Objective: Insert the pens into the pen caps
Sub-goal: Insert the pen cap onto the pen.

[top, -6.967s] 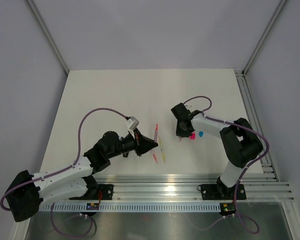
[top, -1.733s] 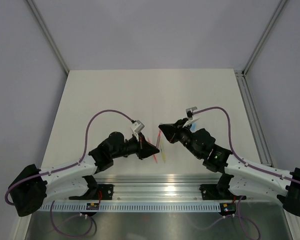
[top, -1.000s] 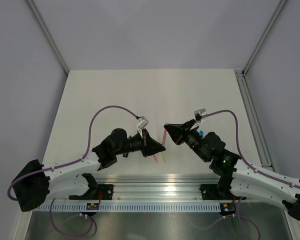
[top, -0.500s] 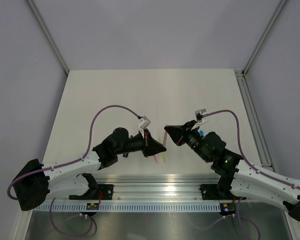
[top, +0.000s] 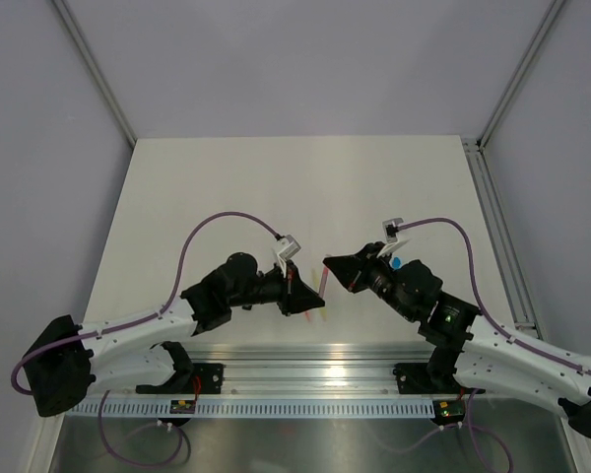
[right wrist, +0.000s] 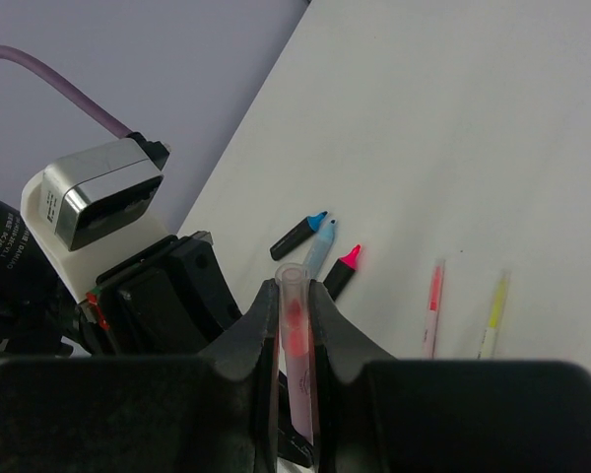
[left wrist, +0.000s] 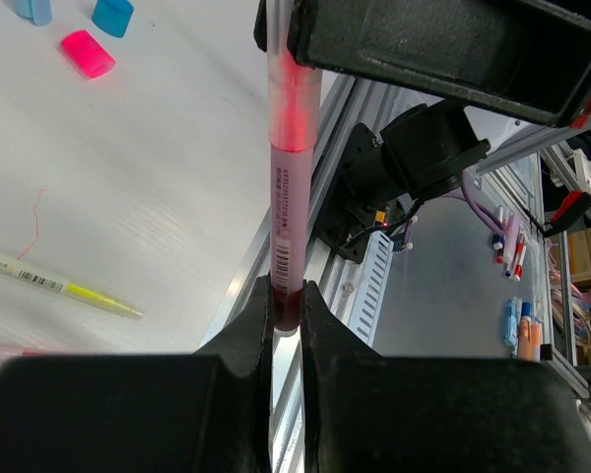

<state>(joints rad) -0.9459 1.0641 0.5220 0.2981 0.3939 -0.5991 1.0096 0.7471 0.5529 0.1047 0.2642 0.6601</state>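
Two-arm capping, held in mid-air above the near part of the white table (top: 276, 177). The left gripper (left wrist: 286, 298) is pressed together on the lower end of a thin red-pink pen with a barcoded label (left wrist: 286, 217). The right gripper (right wrist: 294, 301) pinches a translucent pink-tinted plastic cap (left wrist: 294, 103) that sits over the pen's upper end, so pen and cap lie in one line between the two arms. How deeply the tip is seated cannot be told. Likely failures: if the grippers push off-axis, the slender barrel may bow or slide through the left pinch. If either lets go before the cap grips, the piece could drop towards the aluminium rail (top: 305, 367) along the table's near edge, which runs close by the work. Loose items lie near on the table: a thin yellow pen (left wrist: 64, 288) below the grippers, and a bright pink stubby cap (left wrist: 87, 54) and a blue stubby cap (left wrist: 111, 15) beside the right arm. Room to move lies towards the table's far half, away from the rail.
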